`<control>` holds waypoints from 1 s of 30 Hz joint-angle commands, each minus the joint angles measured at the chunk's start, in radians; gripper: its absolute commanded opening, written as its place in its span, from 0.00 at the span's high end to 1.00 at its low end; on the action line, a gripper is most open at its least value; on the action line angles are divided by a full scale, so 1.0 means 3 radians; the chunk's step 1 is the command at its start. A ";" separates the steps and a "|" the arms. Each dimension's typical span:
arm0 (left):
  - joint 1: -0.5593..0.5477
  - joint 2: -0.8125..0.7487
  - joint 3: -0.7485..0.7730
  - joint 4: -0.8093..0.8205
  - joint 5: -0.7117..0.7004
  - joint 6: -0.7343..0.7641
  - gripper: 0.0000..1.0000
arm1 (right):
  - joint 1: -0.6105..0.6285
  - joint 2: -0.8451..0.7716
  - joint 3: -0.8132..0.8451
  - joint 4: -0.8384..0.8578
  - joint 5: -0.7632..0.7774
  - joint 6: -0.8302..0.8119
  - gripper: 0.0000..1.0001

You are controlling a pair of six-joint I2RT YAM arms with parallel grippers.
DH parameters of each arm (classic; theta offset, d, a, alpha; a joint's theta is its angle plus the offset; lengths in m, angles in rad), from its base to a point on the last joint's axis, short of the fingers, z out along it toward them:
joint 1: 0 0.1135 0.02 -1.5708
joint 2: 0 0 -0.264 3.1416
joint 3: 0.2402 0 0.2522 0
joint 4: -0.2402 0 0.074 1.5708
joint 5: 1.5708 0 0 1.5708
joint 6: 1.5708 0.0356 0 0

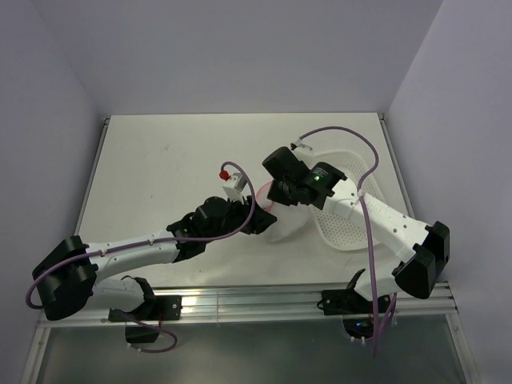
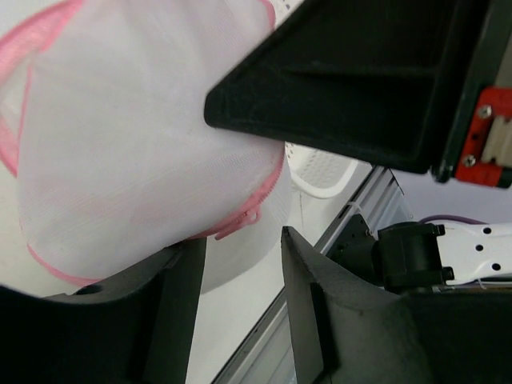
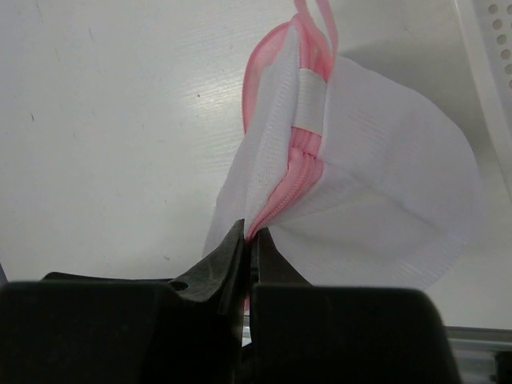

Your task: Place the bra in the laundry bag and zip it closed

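The laundry bag [image 3: 384,200], white mesh with pink trim, hangs just above the table at the centre [image 1: 285,229]. My right gripper [image 3: 254,232] is shut on the bag's pink zipper seam and comes at it from above [image 1: 273,203]. The bag fills the upper left of the left wrist view [image 2: 136,144], with a pink zip pull [image 2: 240,222] at its lower edge. My left gripper [image 2: 242,240] sits just below that edge, open; bare table shows between its fingers [image 2: 172,320]. In the top view it is at the bag's left side [image 1: 258,222]. The bra is hidden.
A white perforated plastic basket [image 1: 350,224] lies on the table right of the bag, under the right arm; its edge shows in both wrist views [image 3: 496,48] [image 2: 320,168]. The metal rail of the table's near edge [image 1: 256,300] runs behind the left gripper.
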 commanded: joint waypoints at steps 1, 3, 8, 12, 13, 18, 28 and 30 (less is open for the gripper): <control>0.0114 -0.0103 0.0152 0.0154 -0.0046 0.0119 0.51 | 0.0038 -0.0106 -0.0033 0.0018 -0.0249 -0.0028 1.00; 0.0135 -0.0109 0.0141 0.0215 0.0015 0.0129 0.52 | 0.0033 -0.0101 -0.0053 0.0033 -0.0260 -0.0033 1.00; 0.0232 -0.0047 0.0162 0.0297 0.0204 0.0103 0.54 | 0.0043 -0.0086 -0.0074 0.0059 -0.0316 -0.0033 1.00; 0.0309 -0.0042 0.0121 0.0430 0.0434 0.0057 0.55 | 0.0038 -0.0096 -0.0064 0.0054 -0.0352 -0.0048 1.00; 0.0319 -0.0052 0.0116 0.0446 0.0480 0.0052 0.55 | 0.0043 -0.0096 -0.0059 0.0054 -0.0352 -0.0048 1.00; 0.0350 -0.0068 0.0121 0.0456 0.0614 0.0068 0.60 | 0.0043 -0.0076 -0.0059 0.0059 -0.0362 -0.0053 1.00; 0.0360 -0.0047 0.0136 0.0405 0.0639 0.0073 0.73 | 0.0043 -0.0060 -0.0074 0.0069 -0.0362 -0.0043 1.00; 0.0360 -0.0047 0.0131 0.0390 0.0639 0.0073 0.78 | 0.0038 -0.0060 -0.0084 0.0079 -0.0357 -0.0043 1.00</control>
